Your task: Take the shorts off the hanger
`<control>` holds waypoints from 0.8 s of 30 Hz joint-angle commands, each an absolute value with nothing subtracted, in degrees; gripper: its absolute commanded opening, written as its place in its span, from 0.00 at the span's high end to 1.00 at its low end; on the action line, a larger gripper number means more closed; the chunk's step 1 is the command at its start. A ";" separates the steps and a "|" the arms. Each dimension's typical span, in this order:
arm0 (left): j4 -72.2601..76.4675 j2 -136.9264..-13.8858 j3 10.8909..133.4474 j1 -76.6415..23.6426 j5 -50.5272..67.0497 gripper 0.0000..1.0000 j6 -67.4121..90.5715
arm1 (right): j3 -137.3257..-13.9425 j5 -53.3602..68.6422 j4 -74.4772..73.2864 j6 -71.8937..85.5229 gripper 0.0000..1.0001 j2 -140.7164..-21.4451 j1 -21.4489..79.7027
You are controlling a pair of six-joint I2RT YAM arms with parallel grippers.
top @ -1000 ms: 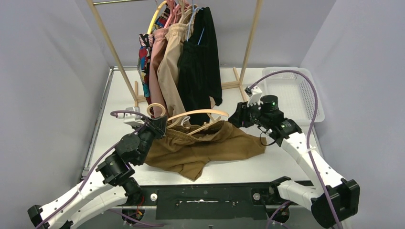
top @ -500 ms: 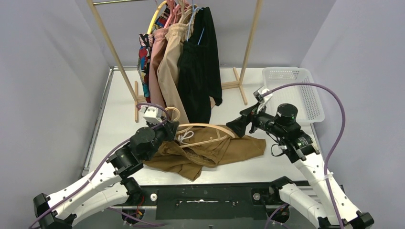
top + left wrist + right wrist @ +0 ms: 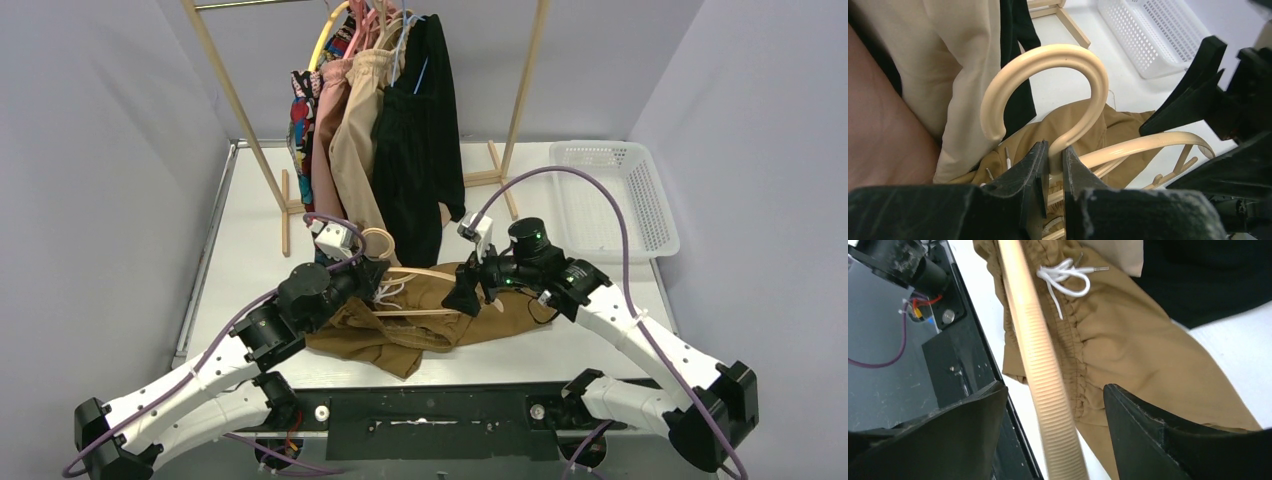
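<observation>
Two arms bent inward over the table [image 3: 250, 215], meeting at one cream hanger [image 3: 432, 272]. Left arm: stretched low and forward from its base, elbow near the table's near edge, wrist angled up toward the right. Left tool [image 3: 1053, 156]: pressed together on the neck of the hanger just below the hook, hook standing upright above the fingers in the left wrist view. Right arm: raised at the elbow, forearm folded back toward the centre, wrist pointing left and down. Right tool [image 3: 1053, 390]: spread wide, one finger on each side of the hanger's ribbed shoulder bar, apparently touching it on neither side. Mustard-brown shorts [image 3: 400, 330]: crumpled on the table beneath the hanger, between the two tools, waistband lying along the bar, white drawstring [image 3: 1068, 276] loose on the gathered waist; whether clipped to the hanger or only under it, not to be told. Behind, on a wooden rack [image 3: 232, 95]: black shorts [image 3: 420, 150], beige shorts [image 3: 358, 150], pink shorts [image 3: 326, 160] and comic-print shorts [image 3: 299, 120], hung side by side, hems near the table. White basket [image 3: 620, 195] at the far right of the table, well apart from both tools.
</observation>
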State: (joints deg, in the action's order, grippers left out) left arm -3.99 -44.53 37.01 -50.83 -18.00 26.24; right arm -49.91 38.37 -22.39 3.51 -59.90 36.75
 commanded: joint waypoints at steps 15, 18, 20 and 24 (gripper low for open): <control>-6.41 -38.72 36.46 -50.70 -17.42 0.45 29.68 | -50.32 36.74 -26.93 0.18 1.00 -53.20 35.62; -8.36 -36.04 34.74 -50.68 -16.87 0.38 30.33 | -52.32 34.08 -31.34 0.12 1.00 -52.30 35.78; -11.10 -35.25 34.43 -50.63 -19.60 0.36 31.44 | -52.73 33.55 -32.49 0.37 1.00 -50.57 35.77; -20.09 -35.38 35.21 -50.63 -34.57 0.33 41.39 | -53.02 34.18 -32.60 0.53 1.00 -46.36 36.13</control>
State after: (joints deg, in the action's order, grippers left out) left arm -12.27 -35.53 34.37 -50.70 -21.56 32.45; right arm -49.45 34.87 -33.56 -0.23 -51.00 35.99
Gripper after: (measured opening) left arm 0.648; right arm 0.227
